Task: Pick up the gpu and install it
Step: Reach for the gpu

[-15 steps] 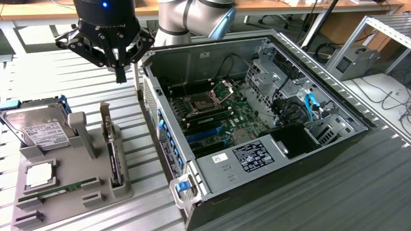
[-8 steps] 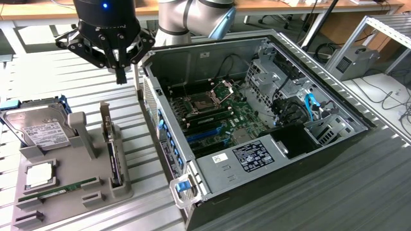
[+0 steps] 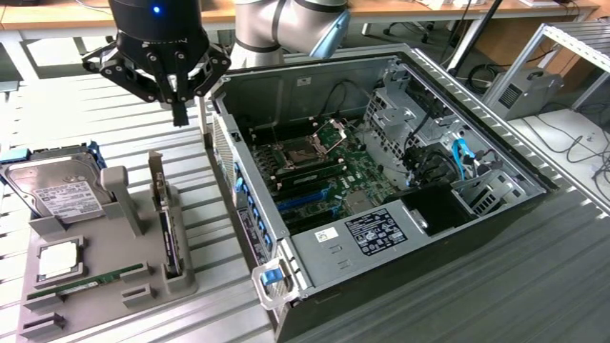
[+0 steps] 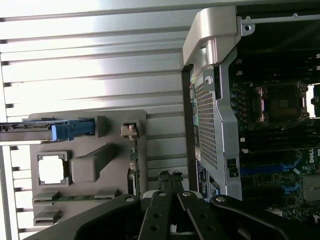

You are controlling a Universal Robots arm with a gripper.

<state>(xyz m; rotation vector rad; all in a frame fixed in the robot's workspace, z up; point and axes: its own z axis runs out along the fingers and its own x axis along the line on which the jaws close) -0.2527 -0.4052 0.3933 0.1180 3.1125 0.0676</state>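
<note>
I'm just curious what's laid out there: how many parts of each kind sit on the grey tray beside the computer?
Hard drive: 1
CPU: 1
RAM stick: 1
GPU: 1
Total: 4

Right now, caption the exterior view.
Shut gripper hangs near the graphics card standing upright in its holder beside the open case.

My gripper is black, a blue light glowing above. Lower left, the grey tray carries a silver hard drive with white label. The motherboard is green, one of its slots blue.
</note>
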